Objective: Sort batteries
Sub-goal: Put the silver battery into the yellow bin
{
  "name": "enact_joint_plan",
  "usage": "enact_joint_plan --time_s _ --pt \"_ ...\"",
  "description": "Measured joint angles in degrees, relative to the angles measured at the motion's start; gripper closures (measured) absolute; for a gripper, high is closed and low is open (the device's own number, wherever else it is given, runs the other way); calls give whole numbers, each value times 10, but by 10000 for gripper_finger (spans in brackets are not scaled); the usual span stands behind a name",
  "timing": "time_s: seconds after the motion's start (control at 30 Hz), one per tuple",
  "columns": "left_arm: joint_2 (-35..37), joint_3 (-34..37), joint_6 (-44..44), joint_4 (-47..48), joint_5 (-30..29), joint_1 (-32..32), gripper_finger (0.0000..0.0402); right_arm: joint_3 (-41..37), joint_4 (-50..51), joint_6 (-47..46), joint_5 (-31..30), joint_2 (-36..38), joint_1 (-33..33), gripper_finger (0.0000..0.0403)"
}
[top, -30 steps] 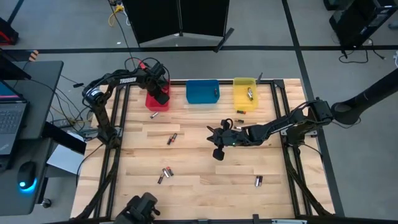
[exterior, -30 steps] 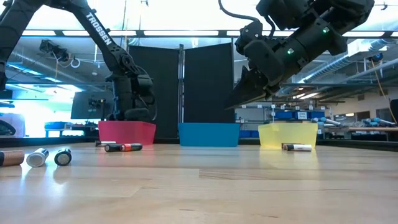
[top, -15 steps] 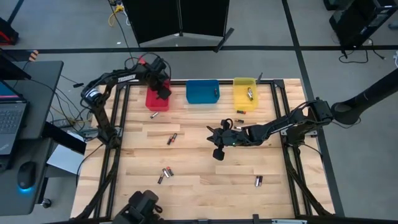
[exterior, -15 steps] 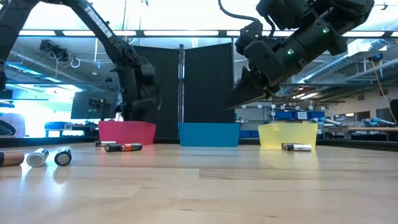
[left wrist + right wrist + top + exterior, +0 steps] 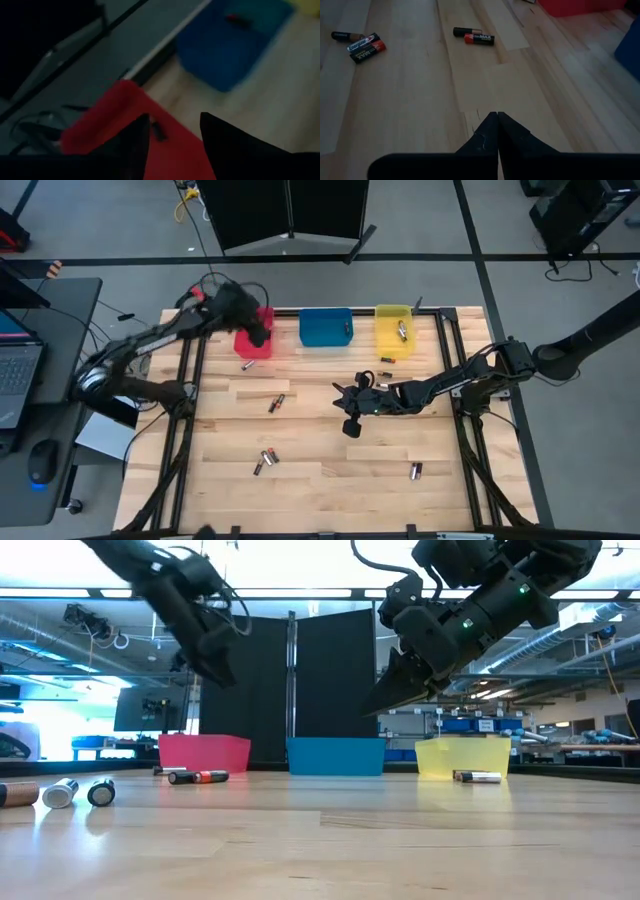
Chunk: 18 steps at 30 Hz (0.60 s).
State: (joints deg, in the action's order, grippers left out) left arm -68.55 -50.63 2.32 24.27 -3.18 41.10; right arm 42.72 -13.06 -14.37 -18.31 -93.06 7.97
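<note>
Batteries lie scattered on the wooden table: one [image 5: 247, 365] by the red bin [image 5: 253, 343], a pair [image 5: 275, 402] at mid-left, a group [image 5: 262, 460] near the front, two [image 5: 416, 471] at front right, three in front of the yellow bin [image 5: 393, 330]. One battery [image 5: 157, 131] lies in the red bin [image 5: 100, 125]. My left gripper [image 5: 172, 137] hangs open and empty, high over the red bin [image 5: 204, 753]. Above the table's middle my right gripper [image 5: 497, 120] hovers shut and empty, pointing toward the left batteries [image 5: 474, 36].
A blue bin [image 5: 326, 327] stands between the red and yellow ones along the far edge, with a battery [image 5: 237, 20] inside. Black rails [image 5: 450, 350] run down both sides of the table. A laptop [image 5: 20, 370] and a mouse sit on a desk off the left edge.
My left gripper has risen from inside the red bin to well above it, and has tipped from pointing steeply down to a shallower slant. The arm behind it has swung out toward the table's left edge. My right arm has kept still.
</note>
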Motion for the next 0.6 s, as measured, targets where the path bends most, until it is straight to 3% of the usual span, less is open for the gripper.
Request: enact_joint_plan --time_s 0.3,0.6 --pt "189 185 -122 -79 -3 -125 225 0 -2 -4 0 0 0 394" --pt "204 253 -177 -77 -21 -169 225 0 -3 -2 0 0 0 394"
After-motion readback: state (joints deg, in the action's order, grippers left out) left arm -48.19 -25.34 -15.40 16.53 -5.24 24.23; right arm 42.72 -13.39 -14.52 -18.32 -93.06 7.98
